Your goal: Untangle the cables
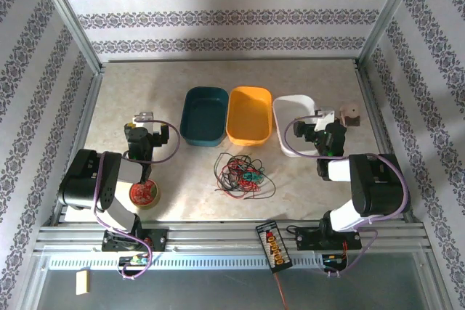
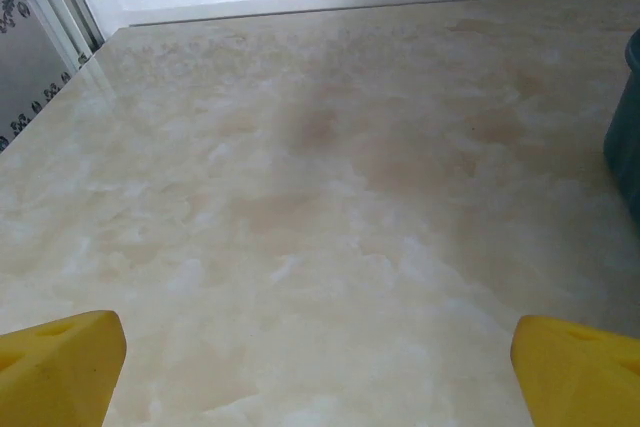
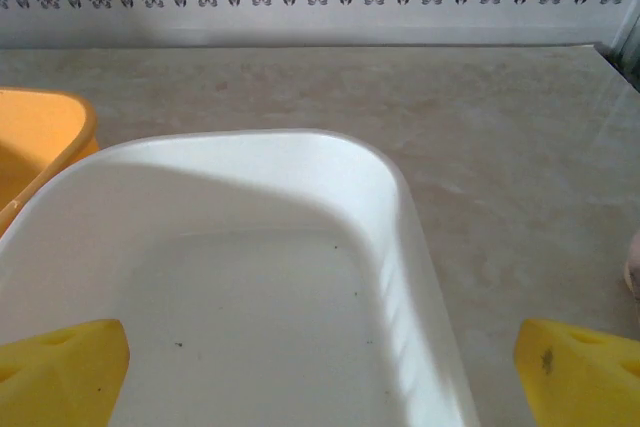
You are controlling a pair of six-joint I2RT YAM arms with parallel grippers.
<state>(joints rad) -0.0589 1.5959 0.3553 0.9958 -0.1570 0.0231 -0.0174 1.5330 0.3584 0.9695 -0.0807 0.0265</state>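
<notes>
The cables (image 1: 241,173) lie tangled on the worktop (image 1: 182,183), untouched; left fingers (image 2: 60,359) and right fingers (image 3: 582,372) gape wide. Next, 1 arm likely reaches in.

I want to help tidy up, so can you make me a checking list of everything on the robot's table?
Surface: pale marbled tabletop, no spills seen.
Job's things: thin black, red and green cables in one tangle, front centre.
Clutter: teal bin, orange bin and white bin in a row, all empty; round red object front left; connector board at the front edge.
Grippers: left gripper and right gripper, jaws wide open, holding nothing.
Cables: purple arm cables loop beside both arms.
Surroundings: patterned wallpaper walls.
</notes>
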